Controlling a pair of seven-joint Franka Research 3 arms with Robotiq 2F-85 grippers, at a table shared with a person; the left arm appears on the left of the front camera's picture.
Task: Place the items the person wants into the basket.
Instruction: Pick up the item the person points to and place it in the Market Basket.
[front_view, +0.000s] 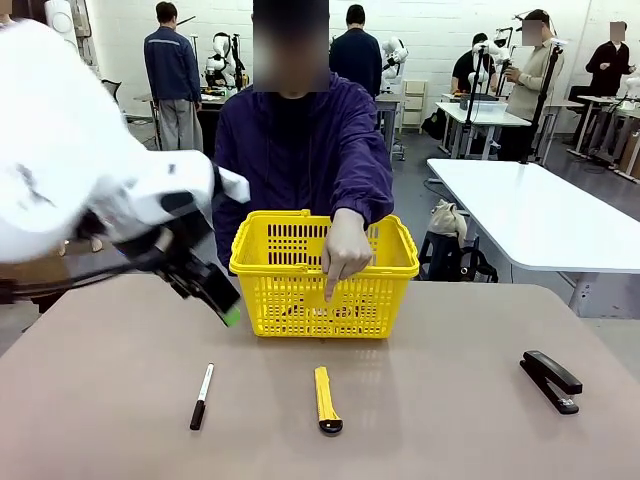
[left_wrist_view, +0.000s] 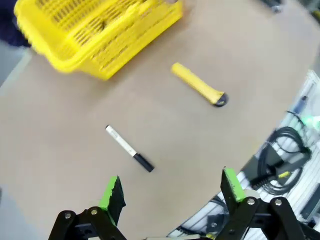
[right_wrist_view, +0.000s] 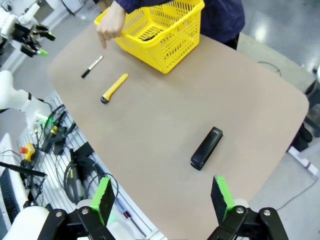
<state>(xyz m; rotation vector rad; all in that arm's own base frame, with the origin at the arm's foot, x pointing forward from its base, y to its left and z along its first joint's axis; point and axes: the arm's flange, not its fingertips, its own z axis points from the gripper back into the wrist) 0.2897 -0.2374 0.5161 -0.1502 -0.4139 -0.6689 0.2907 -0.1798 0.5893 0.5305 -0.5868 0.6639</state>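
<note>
**Both pincers spread and empty while a hand points down by the basket**

The left pincer (left_wrist_view: 171, 185) stands wide apart, green pads facing each other with nothing between them. It hangs in the air above the surface (front_view: 450, 430), touching nothing, off to the left of the basket (front_view: 290, 305). From its own camera the marker (left_wrist_view: 129, 149) lies below it and the utility knife (left_wrist_view: 198, 84) farther off.

The right pincer (right_wrist_view: 162, 194) is likewise spread wide and carries nothing. It hovers high over the near right part of the surface, with the stapler (right_wrist_view: 206, 148) below it.

The yellow basket sits at the far middle of the surface, right in front of the person (front_view: 300, 150). The person's hand (front_view: 345, 250) hangs over the basket's near rim, index finger pointing straight down. The knife lies on the surface in front of the basket, black tip toward the robot, roughly under that finger. A dark shape lies inside the basket, too small to tell what it is.

Count: two pincers, one basket, one utility knife, one marker left of the knife, one stapler well apart at the right, one pointing hand.
</note>
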